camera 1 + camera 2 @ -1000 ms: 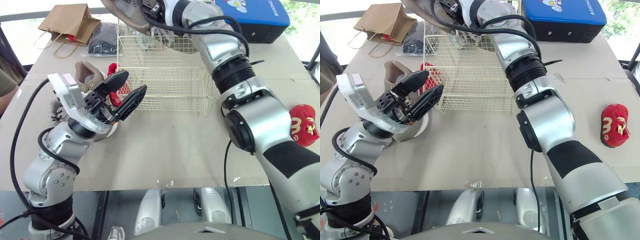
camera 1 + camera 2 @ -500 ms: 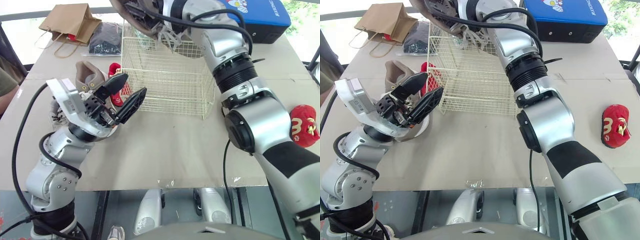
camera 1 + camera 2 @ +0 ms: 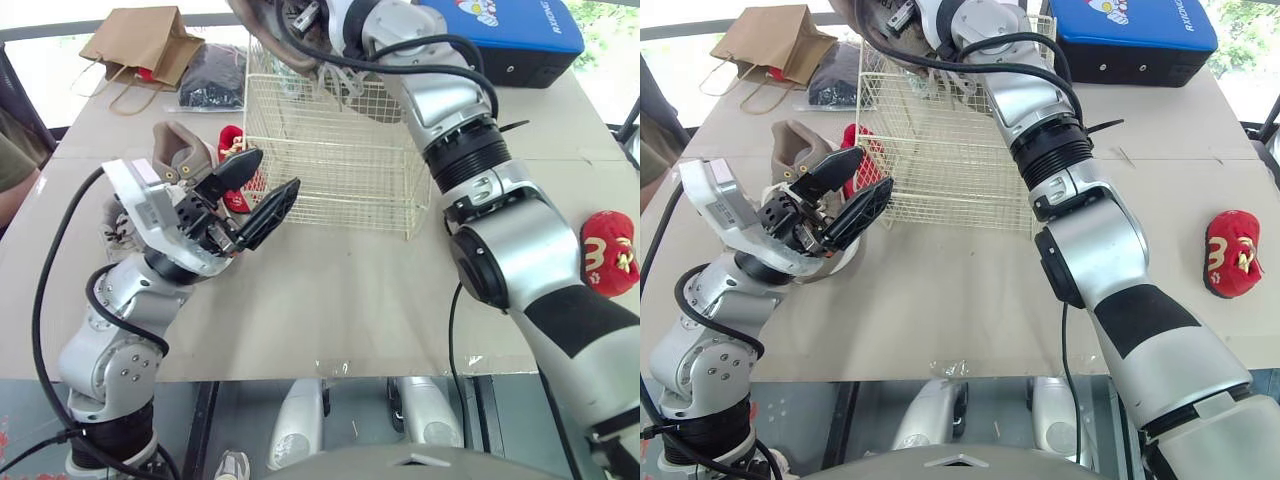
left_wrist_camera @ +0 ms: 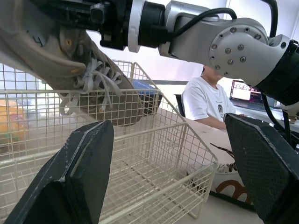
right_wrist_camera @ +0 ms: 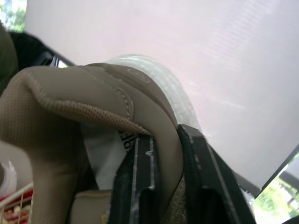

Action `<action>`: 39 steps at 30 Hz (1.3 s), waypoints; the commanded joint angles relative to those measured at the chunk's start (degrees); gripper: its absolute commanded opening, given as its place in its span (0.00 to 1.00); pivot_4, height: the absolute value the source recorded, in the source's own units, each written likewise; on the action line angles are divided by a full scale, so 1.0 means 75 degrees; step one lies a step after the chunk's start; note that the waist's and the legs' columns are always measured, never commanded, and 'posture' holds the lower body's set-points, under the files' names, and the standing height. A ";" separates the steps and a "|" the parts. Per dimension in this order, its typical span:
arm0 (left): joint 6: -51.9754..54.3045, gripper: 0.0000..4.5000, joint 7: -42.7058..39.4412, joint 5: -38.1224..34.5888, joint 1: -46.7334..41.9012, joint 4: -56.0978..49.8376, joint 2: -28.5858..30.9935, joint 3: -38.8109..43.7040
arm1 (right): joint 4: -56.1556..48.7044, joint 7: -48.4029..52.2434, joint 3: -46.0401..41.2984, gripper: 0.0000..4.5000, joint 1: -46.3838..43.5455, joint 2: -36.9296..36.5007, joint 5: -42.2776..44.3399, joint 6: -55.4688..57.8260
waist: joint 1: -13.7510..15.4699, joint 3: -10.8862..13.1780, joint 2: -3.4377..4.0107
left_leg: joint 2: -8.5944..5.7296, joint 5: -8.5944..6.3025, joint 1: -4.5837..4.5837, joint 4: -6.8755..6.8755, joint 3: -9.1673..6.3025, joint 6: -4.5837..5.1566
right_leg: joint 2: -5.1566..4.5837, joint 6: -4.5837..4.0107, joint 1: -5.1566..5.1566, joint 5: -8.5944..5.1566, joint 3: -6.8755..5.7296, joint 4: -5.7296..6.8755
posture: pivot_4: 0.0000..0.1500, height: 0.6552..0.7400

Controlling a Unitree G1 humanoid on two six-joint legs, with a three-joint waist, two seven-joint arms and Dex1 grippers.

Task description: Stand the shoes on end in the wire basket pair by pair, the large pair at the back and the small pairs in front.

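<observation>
Shoe (image 4: 46, 51) held high, right arm (image 3: 445, 105) outstretched

The held shoe (image 3: 262, 30) runs off the top edge of the head views, so part of it cannot be seen. The left gripper (image 3: 280, 167) covers part of the red shoe (image 3: 231, 138) and the tan shoe's (image 3: 178, 145) lower half. A white shoe (image 3: 113, 232) lies mostly under that arm. The blue case (image 3: 510, 30) and a person (image 3: 12, 165) are cut off by the edges.
</observation>
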 commanded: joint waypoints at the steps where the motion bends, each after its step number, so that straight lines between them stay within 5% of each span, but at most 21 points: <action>1: -0.0123 0.91 -0.0010 -0.0028 -0.0042 -0.0111 -0.0013 0.0024 | -0.0744 -0.0561 -0.0614 0.01 -0.0100 -0.0164 0.0472 0.0217 | 0.0023 0.0000 0.0000 | 0.0000 0.0000 -0.0001 0.0000 0.0000 0.0000 | 0.0000 0.0000 0.0000 0.0000 0.0000 0.0000 | 1.00 1.00; 17: -0.0035 0.91 -0.0063 -0.0067 -0.0224 0.0128 0.0030 -0.0139 | -0.4789 -0.2793 -0.1374 0.01 0.2167 -0.0667 0.0667 0.1927 | 0.0333 0.0000 0.0000 | -0.0004 0.0001 -0.0009 0.0004 -0.0010 -0.0001 | -0.0003 0.0000 0.0001 0.0000 -0.0014 0.0000 | 1.00 1.00; 28: 0.0122 0.91 -0.0321 -0.0089 -0.0692 0.0545 0.0106 -0.0258 | -0.6790 -0.3092 -0.1152 0.01 0.4013 -0.0484 0.0751 0.3076 | 0.0319 -0.0003 -0.0001 | -0.0001 0.0000 -0.0003 0.0009 -0.0010 0.0002 | -0.0001 -0.0001 0.0005 -0.0001 -0.0014 0.0004 | 1.00 1.00; 39: 0.0284 0.91 -0.0431 -0.0130 -0.0897 0.0637 0.0176 -0.0191 | -0.7349 -0.1425 -0.0728 0.01 0.5135 -0.0807 0.1780 0.4169 | 0.0224 -0.0023 0.0006 | 0.0003 -0.0016 0.0013 0.0013 -0.0007 0.0029 | 0.0004 -0.0001 0.0015 -0.0001 -0.0010 0.0010 | 1.00 1.00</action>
